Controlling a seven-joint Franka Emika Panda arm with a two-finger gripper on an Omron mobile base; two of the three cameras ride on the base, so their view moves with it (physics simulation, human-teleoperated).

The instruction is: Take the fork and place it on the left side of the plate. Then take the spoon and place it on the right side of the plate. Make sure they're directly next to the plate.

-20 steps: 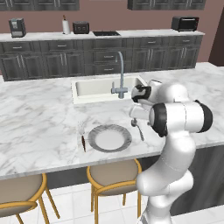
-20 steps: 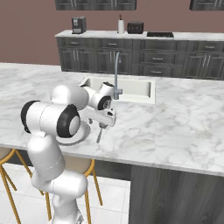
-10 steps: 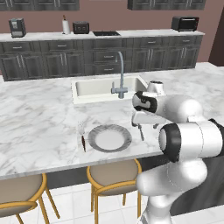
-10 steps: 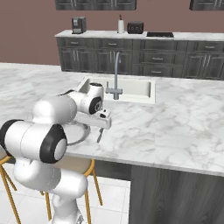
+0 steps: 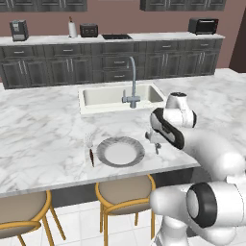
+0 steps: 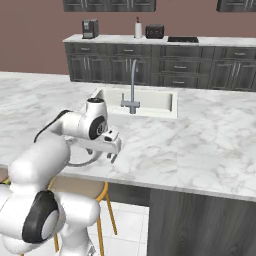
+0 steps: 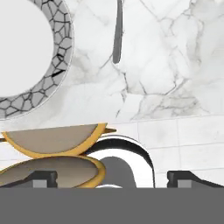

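With the hand [image 5: 154,142] now lifted wide and empty, the spoon [image 7: 117,33] is left right of the plate [image 5: 120,152].

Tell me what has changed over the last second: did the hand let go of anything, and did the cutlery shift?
The arm swung back and lower toward the counter's near edge, drawing the hand away from the spoon. The hand was already open and empty, so nothing was let go in this second. The spoon stayed right of the plate, the fork stayed on its left, and the base did not drive.
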